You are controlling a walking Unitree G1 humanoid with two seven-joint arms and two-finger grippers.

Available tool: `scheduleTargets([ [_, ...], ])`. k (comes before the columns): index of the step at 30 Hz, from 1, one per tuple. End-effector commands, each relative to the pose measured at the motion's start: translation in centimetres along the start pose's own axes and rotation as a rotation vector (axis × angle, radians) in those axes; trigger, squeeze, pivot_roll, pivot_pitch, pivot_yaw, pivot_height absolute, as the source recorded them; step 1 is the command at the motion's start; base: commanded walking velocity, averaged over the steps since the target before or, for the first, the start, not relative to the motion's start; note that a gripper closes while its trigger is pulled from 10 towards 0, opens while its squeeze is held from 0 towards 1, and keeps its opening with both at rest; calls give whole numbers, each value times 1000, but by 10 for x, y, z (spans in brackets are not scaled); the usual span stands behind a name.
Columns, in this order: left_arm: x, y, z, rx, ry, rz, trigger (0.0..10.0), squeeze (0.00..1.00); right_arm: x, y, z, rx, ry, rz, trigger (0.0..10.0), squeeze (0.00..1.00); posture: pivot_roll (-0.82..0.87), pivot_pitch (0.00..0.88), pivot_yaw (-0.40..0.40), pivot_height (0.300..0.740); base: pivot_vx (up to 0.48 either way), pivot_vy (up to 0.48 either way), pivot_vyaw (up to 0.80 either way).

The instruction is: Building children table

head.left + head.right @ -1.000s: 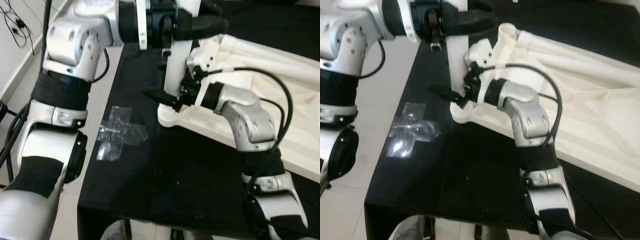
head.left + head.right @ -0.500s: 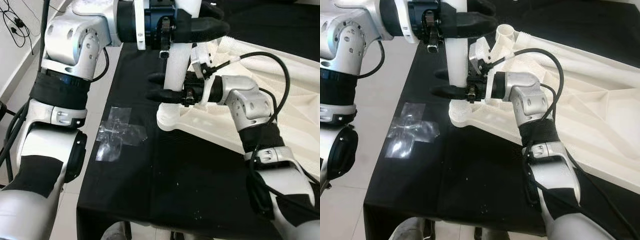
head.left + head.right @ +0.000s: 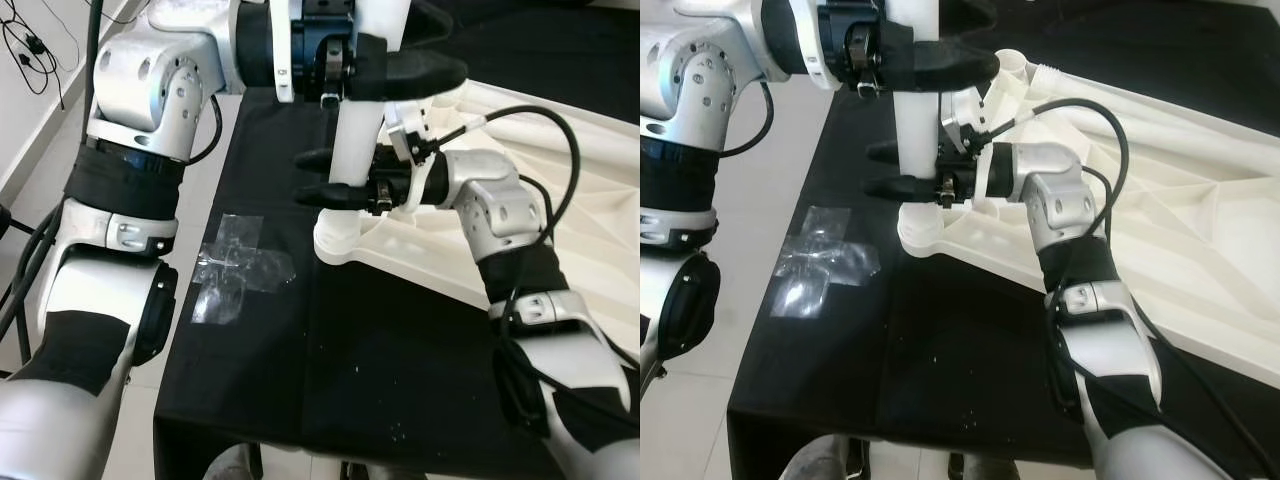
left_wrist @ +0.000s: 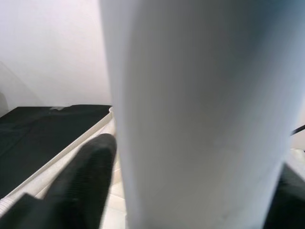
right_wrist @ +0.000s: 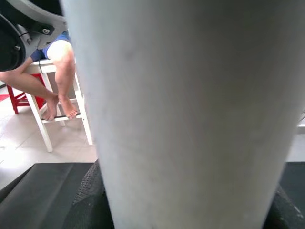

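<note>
A black-draped work table (image 3: 330, 370) carries the inverted white tabletop (image 3: 1160, 220), lying toward 2 o'clock. At that tabletop's corner socket stands 1 upright white table leg (image 3: 352, 165). The left gripper (image 3: 395, 70) clamps the leg high up, the right gripper (image 3: 325, 175) clasps it lower, 2 black fingers each. Clear tape (image 3: 240, 265) sits at 9 o'clock from the socket.
</note>
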State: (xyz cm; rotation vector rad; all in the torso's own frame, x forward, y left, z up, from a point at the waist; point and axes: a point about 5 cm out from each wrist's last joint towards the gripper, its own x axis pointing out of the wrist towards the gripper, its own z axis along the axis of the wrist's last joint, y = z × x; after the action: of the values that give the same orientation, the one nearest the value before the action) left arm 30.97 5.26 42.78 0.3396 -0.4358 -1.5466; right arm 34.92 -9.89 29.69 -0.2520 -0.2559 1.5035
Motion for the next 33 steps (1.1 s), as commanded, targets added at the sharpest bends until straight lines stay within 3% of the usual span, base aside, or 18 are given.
scheduleTargets([
  [1,22,-9,-2,9,-3,-78,10000,1000,25,17,-11,40,-25,85,0,0,67,297,7,740,0,0,0],
  [3,20,-8,-2,21,5,-72,10000,1000,23,20,-13,23,-17,37,0,0,54,296,1,740,0,0,0],
  [4,19,-8,-1,30,11,-67,10000,906,21,24,-15,11,-4,-12,0,0,51,295,-1,740,0,0,0],
  [6,19,-8,-1,30,11,-67,10000,906,21,24,-15,11,-4,-12,0,0,51,295,-1,740,0,0,0],
  [7,11,-7,2,25,9,-45,10000,0,22,35,-26,27,63,-133,0,0,51,298,-14,740,0,0,0],
  [8,0,-7,4,9,9,-19,10000,0,26,44,-53,95,234,-486,0,0,49,300,-17,740,0,0,0],
  [10,0,-7,4,9,9,-19,10000,0,26,44,-53,95,234,-486,0,0,49,300,-17,740,0,0,0],
  [11,-11,-7,5,-7,11,1,10000,0,12,53,-70,55,370,-846,0,0,28,308,1,740,0,0,0],
  [12,-11,-7,5,-7,11,1,10000,0,12,53,-70,55,370,-846,0,0,28,308,1,740,0,0,0],
  [13,-23,-10,3,-38,20,18,10000,0,4,60,-82,50,446,-967,0,0,7,316,16,740,0,0,0],
  [14,-31,-14,-1,-55,33,29,10000,0,0,61,-87,58,465,-1008,0,0,10,313,15,740,0,0,0],
  [17,-43,-19,-7,-82,46,62,10000,0,3,52,-82,78,403,-992,0,0,19,290,-1,740,0,0,0],
  [18,-43,-19,-7,-82,46,62,10000,0,3,52,-82,78,403,-992,0,0,19,290,-1,740,0,0,0],
  [20,-59,-23,-2,-101,22,133,10000,0,10,53,-82,93,379,-993,0,0,36,284,-16,740,0,0,0],
  [24,-68,-28,0,-120,14,151,10000,0,12,55,-82,97,376,-987,0,0,38,286,-17,740,0,0,0],
  [27,-84,-44,-2,-163,25,178,10000,0,14,60,-80,102,391,-1027,0,0,43,279,-19,740,0,0,0],
  [30,-89,-50,-2,-171,38,191,10000,0,14,61,-80,98,398,-1053,0,0,44,276,-18,740,0,0,0],
  [33,-104,-61,-3,-178,75,267,10000,0,13,60,-79,88,401,-1078,0,0,54,273,-16,740,0,0,0],
])
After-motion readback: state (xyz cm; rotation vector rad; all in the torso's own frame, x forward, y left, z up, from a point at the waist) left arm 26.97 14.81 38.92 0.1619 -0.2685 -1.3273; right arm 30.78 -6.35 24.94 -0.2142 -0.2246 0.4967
